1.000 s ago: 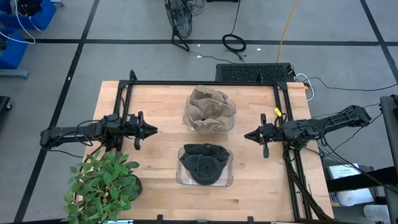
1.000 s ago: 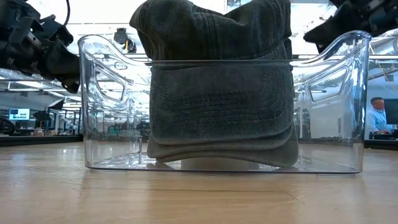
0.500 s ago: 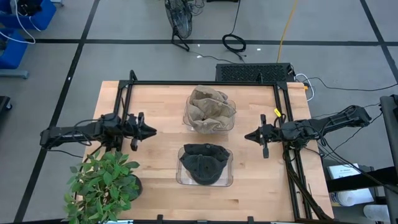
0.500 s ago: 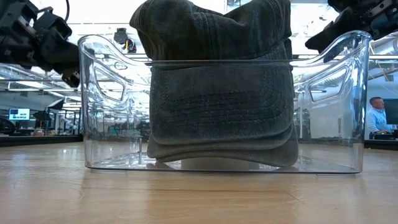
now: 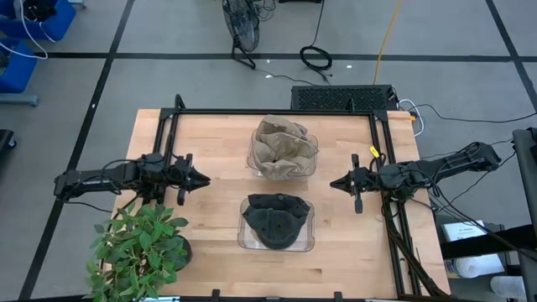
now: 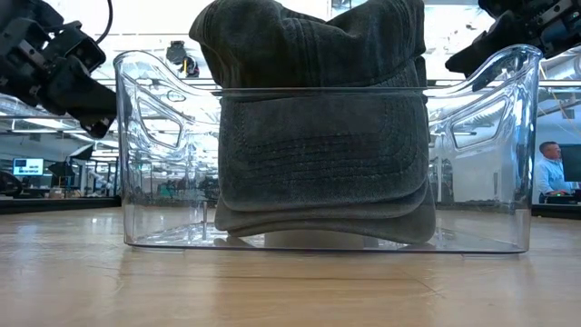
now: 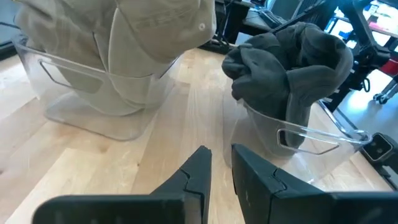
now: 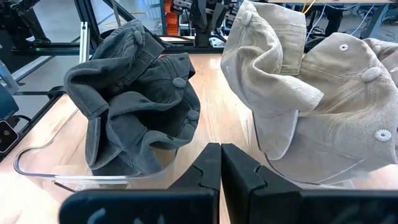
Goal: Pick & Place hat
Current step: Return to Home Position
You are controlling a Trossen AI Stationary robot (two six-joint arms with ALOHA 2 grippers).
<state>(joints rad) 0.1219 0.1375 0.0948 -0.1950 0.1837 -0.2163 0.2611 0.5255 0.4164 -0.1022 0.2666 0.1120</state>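
Dark grey hats [image 5: 276, 220] are heaped in a clear bin [image 5: 244, 240] near the table's front; they rise above its rim in the low view [image 6: 318, 136]. Beige hats [image 5: 284, 147] fill a second clear bin [image 5: 252, 161] behind it. My left gripper [image 5: 205, 179] hovers above the table left of both bins, pointing at them, its fingers [image 7: 200, 163] a narrow gap apart with nothing between. My right gripper [image 5: 333, 183] hovers to their right, shut and empty [image 8: 220, 149].
A potted plant [image 5: 138, 247] stands at the near left corner, close under my left arm. A black frame [image 5: 268, 111] runs along the table's far, left and right sides. Bare wood lies between each gripper and the bins. A person [image 6: 547, 173] sits in the room beyond.
My left gripper has tipped a little at the wrist while staying over the same spot left of the bins. The gap between its fingers looks the same. The hats and bins have not moved.
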